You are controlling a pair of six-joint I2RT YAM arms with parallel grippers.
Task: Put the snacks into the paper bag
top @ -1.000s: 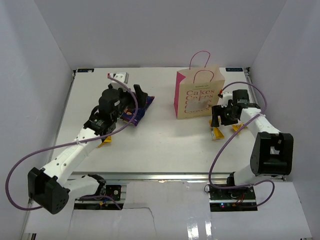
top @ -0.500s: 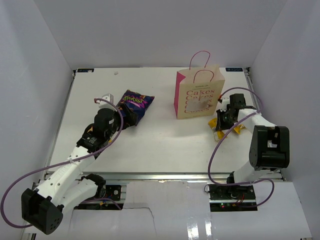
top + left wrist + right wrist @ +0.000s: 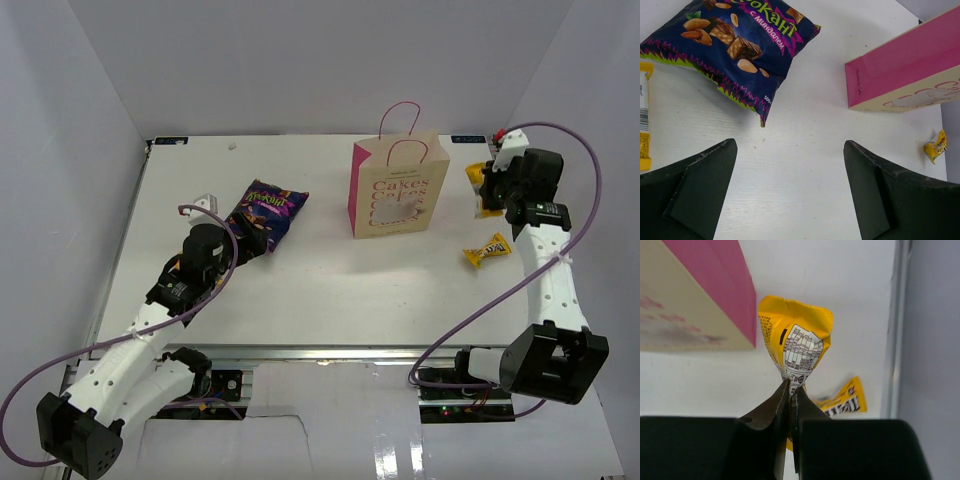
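As seen from above, a white table [image 3: 330, 280] between white walls carries one paper bag [image 3: 398, 195] lettered "Cakes", one purple snack bag [image 3: 265, 212] to its left, and three yellow packets: one by the left gripper, a loose packet [image 3: 487, 249] on the right and a held packet [image 3: 476, 185] in the right gripper [image 3: 490, 195]. Left wrist: the left gripper [image 3: 790, 195] is spread wide and empty, near the purple snack bag, which is printed "с миндалем". Right wrist: the jaws pinch the held packet's middle.

We read pink "Cakes" lettering on the paper bag [image 3: 400, 195], and "с миндалем" on the purple-blue snack bag [image 3: 735, 45].
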